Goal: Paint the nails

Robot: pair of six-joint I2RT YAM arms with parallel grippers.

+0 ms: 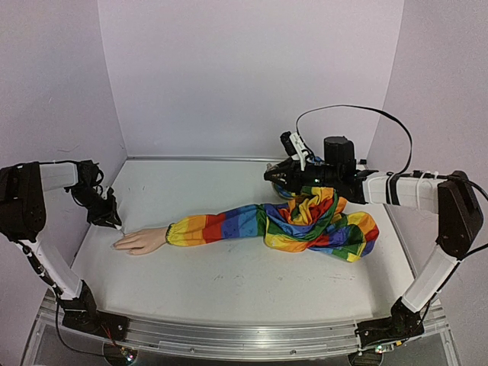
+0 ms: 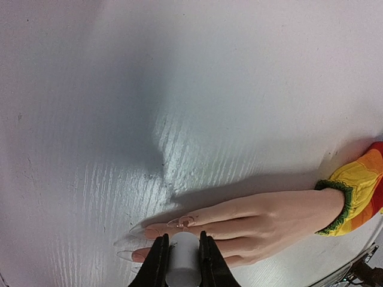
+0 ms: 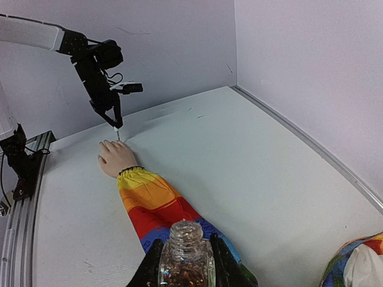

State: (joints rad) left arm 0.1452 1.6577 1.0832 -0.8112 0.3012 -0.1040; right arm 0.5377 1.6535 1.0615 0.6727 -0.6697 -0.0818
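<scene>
- My left gripper (image 2: 182,269) clamps the white brush cap (image 2: 182,251), which hides the bristles, so I cannot tell if they touch.
- Just beyond, the nails (image 2: 140,229) on the mannequin hand (image 2: 263,221) lie flat on the table (image 2: 179,89); drifting could smear skin.
- Farther right, my right gripper (image 3: 185,272) clamps the open bottle (image 3: 185,245); tilting it would spill onto the sleeve (image 3: 155,203).

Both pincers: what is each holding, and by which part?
Left pincer grips a white cylindrical handle by its sides, above the mannequin hand. Right pincer grips the clear glass bottle by its body, below the open neck.
</scene>
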